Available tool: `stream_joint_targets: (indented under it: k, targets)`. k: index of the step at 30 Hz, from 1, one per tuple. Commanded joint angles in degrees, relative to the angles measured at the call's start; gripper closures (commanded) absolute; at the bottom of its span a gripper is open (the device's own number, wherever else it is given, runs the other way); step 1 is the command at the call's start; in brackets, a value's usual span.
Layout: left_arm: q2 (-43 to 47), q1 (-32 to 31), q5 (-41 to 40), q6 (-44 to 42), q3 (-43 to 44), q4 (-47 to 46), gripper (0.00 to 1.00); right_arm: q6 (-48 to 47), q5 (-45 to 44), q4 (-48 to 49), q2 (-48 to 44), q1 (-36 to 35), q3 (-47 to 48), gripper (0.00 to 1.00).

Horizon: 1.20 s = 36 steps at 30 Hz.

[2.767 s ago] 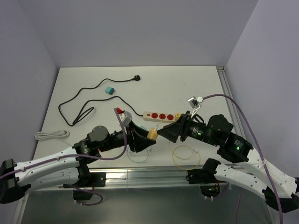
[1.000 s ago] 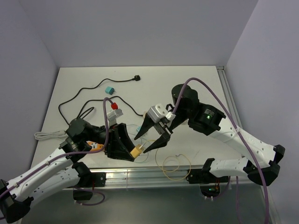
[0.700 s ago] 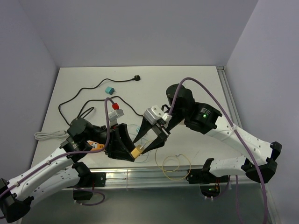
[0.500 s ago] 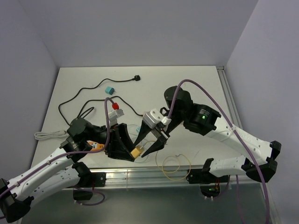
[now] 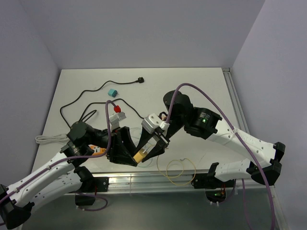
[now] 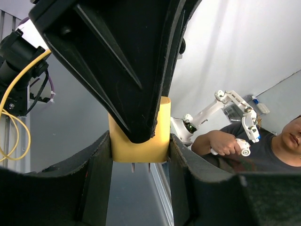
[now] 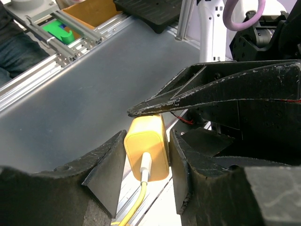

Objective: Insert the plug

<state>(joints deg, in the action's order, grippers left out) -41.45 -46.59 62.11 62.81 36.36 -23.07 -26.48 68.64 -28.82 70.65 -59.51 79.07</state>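
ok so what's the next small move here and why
Probably close the right gripper fully onto the yellow plug. Its fingers flank the plug's body with what looks like a sliver of gap on one side, while the left gripper pinches the plug's other end above the table. The left should let go only once the right has a firm hold.
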Motion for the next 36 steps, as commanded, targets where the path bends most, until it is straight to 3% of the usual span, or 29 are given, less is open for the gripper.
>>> stream_joint_targets:
  k: [1,13,15,16,20,21,23,33,35,36]
  targets:
    - [0.93,-0.17,0.82,0.30,2.49,-2.59,1.00,0.29,-0.44,1.22,0.19,-0.52,0.03,0.52]
    - [0.85,-0.26,0.91,0.39,2.75,-2.68,1.00,-0.59,0.62,-0.62,2.12,-0.87,1.09,0.63]
    - [0.85,-0.26,0.91,0.30,2.93,-2.51,1.00,-1.20,1.05,-1.85,2.38,-1.14,1.61,0.75]
    - [0.85,-0.17,0.82,0.21,2.93,-2.25,1.00,-1.29,1.14,-2.38,2.56,-1.40,1.88,1.00]
    - [0.50,-0.26,0.56,-0.40,3.63,-0.75,0.99,-0.85,1.41,-2.73,2.30,-1.75,1.44,1.00]
    - [0.32,-0.17,0.39,-1.19,3.89,0.38,0.90,-0.51,1.23,-2.47,2.12,-1.75,0.92,1.00]
    - [0.23,-0.17,-0.93,-3.03,5.21,3.37,0.81,0.89,0.44,-1.16,1.34,-1.75,0.04,1.00]
    - [-0.47,-0.17,-1.03,-0.76,4.25,-0.04,0.73,7.58,-2.02,7.63,-2.36,-1.75,-4.97,1.00]
    - [-0.30,-0.17,-1.28,-1.02,4.42,1.00,0.62,10.29,-4.38,10.61,-3.15,-1.75,-5.76,1.00]
    - [0.05,-0.17,-1.81,-2.41,4.60,2.14,0.47,10.66,-4.92,10.89,-3.24,-1.75,-5.94,1.00]
